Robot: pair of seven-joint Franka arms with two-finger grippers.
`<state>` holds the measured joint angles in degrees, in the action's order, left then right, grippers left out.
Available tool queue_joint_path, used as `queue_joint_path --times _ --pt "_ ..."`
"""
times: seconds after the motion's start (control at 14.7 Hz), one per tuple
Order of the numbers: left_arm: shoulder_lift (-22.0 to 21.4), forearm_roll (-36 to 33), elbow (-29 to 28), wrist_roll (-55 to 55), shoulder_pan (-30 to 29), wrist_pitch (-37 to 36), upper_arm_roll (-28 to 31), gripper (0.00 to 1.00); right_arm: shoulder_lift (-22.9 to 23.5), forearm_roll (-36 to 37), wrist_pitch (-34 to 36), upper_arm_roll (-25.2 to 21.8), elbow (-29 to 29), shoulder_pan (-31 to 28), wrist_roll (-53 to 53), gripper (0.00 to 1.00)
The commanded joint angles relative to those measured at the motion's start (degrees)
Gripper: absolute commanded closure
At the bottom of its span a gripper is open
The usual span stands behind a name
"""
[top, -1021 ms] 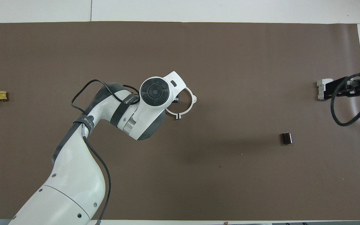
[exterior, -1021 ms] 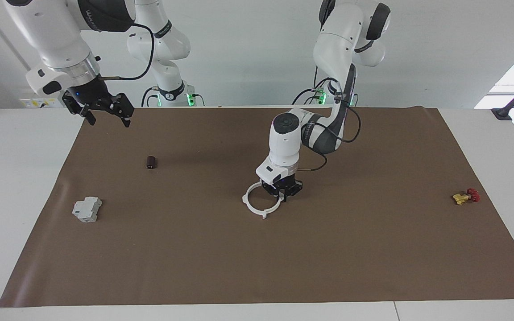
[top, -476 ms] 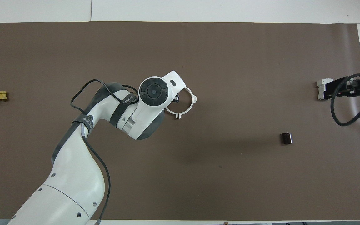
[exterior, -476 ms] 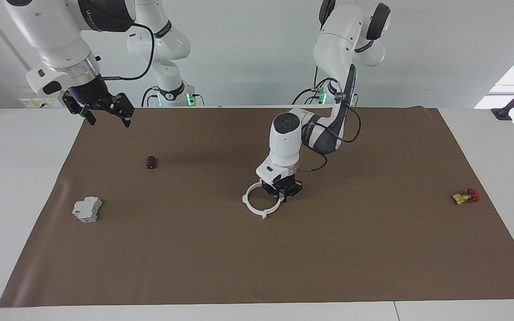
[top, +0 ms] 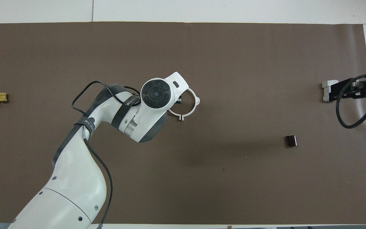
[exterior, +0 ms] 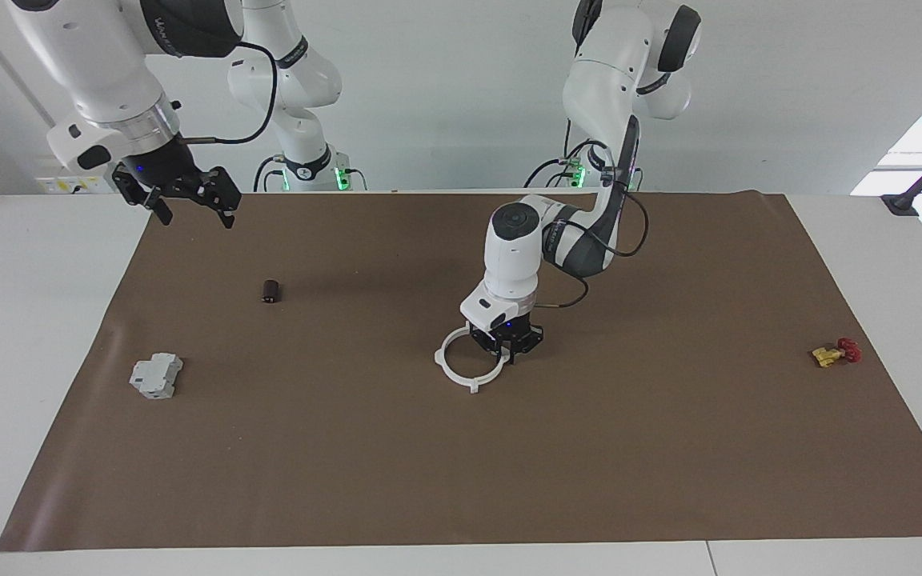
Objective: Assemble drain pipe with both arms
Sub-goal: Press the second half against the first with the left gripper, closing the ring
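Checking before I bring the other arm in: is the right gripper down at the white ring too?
No, the right gripper hangs in the air at the right arm's end of the table, while only the left gripper is down at the white ring.

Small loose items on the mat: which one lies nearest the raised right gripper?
The dark brown cylinder. It lies nearest the right gripper, on the mat toward the robots; the grey block lies farther out, and the yellow-and-red valve sits at the left arm's end.

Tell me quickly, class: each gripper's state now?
Left gripper: down at the white ring; gripping it.
Right gripper: open, empty, waiting raised.
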<state>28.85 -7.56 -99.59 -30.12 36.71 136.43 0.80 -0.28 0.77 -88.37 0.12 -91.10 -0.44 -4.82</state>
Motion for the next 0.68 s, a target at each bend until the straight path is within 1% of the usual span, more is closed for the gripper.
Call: queue_joint_path --times 0.0,0.07,0.14,0.48,0.61 --pt "-1.0 0.8 -2.5 0.4 0.1 3.2 0.1 0.41 -0.4 -0.5 -0.9 0.5 -0.7 -0.7 1.3 0.0" --pt "-1.1 0.8 -2.7 0.4 0.2 3.1 0.1 0.16 -0.4 -0.5 -0.9 0.5 -0.7 -0.7 1.3 0.0" --pt "-1.1 0.8 -2.8 0.4 0.1 3.1 0.1 0.0 -0.4 -0.5 -0.9 0.5 -0.7 -0.7 1.3 0.0" --pt "-1.3 0.8 -2.7 0.1 0.1 2.5 0.2 0.0 -0.4 -0.5 -0.9 0.5 -0.7 -0.6 1.2 0.0" --pt "-3.5 0.8 -2.6 0.1 -0.4 0.3 0.2 0.0 -0.4 -0.5 -0.9 0.5 -0.6 -0.6 1.3 0.0"
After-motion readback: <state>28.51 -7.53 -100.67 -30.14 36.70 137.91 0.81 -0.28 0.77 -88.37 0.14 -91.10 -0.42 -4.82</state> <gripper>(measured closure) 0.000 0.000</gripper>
